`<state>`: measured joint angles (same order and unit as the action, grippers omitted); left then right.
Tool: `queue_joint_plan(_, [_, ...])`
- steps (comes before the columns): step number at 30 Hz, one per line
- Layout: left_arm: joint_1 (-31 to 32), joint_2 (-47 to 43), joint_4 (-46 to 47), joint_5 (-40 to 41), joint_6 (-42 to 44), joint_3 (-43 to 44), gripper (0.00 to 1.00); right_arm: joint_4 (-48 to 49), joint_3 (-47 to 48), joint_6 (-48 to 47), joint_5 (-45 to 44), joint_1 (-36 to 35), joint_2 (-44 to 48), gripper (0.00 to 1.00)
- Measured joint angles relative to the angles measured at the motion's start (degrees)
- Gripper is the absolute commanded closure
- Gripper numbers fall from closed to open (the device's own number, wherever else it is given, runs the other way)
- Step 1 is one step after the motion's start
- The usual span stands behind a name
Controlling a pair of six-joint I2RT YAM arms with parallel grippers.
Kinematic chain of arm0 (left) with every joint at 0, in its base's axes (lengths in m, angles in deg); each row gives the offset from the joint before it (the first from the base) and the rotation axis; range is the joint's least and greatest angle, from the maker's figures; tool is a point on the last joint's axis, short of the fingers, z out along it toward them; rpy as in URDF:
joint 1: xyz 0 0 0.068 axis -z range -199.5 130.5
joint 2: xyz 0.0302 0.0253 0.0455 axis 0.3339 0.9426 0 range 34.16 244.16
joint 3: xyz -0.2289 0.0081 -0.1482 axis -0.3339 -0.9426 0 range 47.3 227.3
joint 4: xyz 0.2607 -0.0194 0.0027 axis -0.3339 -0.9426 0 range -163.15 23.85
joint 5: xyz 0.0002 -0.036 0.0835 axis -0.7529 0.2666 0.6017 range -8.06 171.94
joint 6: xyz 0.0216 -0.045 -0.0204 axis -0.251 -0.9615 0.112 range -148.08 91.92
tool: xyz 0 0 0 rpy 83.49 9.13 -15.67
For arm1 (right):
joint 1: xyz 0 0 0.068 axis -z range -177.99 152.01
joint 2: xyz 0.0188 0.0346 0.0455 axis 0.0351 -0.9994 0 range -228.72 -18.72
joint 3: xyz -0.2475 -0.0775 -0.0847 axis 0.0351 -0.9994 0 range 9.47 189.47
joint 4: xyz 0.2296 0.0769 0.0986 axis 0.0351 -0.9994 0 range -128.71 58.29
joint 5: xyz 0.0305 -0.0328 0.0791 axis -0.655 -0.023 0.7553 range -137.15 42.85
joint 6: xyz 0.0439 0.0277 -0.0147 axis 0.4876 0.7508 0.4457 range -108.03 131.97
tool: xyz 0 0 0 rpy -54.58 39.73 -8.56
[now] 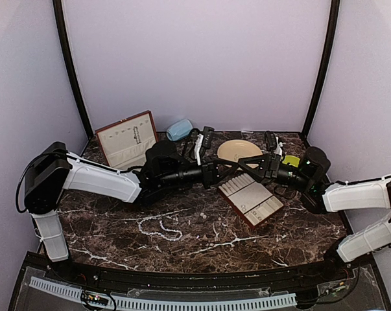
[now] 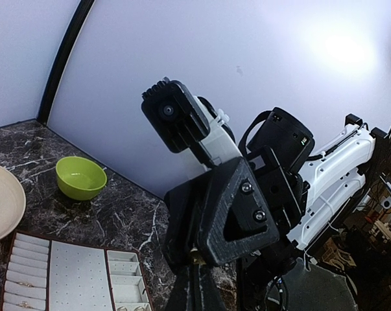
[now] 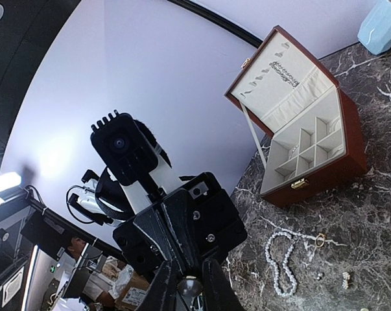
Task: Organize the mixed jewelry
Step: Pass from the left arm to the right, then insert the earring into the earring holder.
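The left gripper [image 2: 194, 275] and the right gripper [image 3: 188, 269] are being held tip to tip up off the marble table [image 1: 104, 246], roughly over the gap between the beige plate [image 1: 239, 151] and the cream slotted tray [image 1: 250, 199]. The left one's fingers are being pressed fully together, and whether anything is caught in there can't be made out. The right one's fingers are being held just slightly apart with a small silvery bit [image 3: 190, 285] showing between them, and honestly it can't be told whether it's actually being pinched. The pearl strand [image 1: 164, 229] is lying curled on the table in front of the arms, well apart from both grippers, with a few tiny silvery pieces [image 1: 201, 215] scattered just beside it. Two rings [image 2: 23, 284] are being cradled in the tray's slots. The red-brown box [image 1: 127, 138] is being propped open at the back left, near a light blue object [image 1: 179, 129], and a green bowl [image 2: 80, 176] is sitting by the plate.
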<state>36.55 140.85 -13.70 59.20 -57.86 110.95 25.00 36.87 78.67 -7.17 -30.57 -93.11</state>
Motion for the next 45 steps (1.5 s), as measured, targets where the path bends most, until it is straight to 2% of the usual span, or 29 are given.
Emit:
queue_joint_plan(16, [0.1,0.0,0.7,0.3,0.0,-0.1,0.99,0.7,-0.3,0.0,-1.6,0.0,0.0,0.95])
queue_joint_plan(22, [0.1,0.0,-0.3,0.8,0.6,-0.1,0.72,-1.6,-0.3,-1.4,-3.0,-0.2,1.4,0.96])
queue_joint_plan(27, [0.1,0.0,-0.7,0.9,0.7,-0.1,0.62,-4.0,-0.4,-2.4,-5.2,-0.2,2.1,0.96])
queue_joint_plan(35, [0.1,-2.4,-1.0,3.1,1.2,-3.2,0.61,-8.9,-0.8,-5.1,-6.6,1.5,3.6,0.96])
queue_joint_plan(45, [-2.2,-14.1,-6.5,10.0,2.8,-14.3,0.63,-30.3,0.6,-19.6,-11.9,2.7,7.6,0.95])
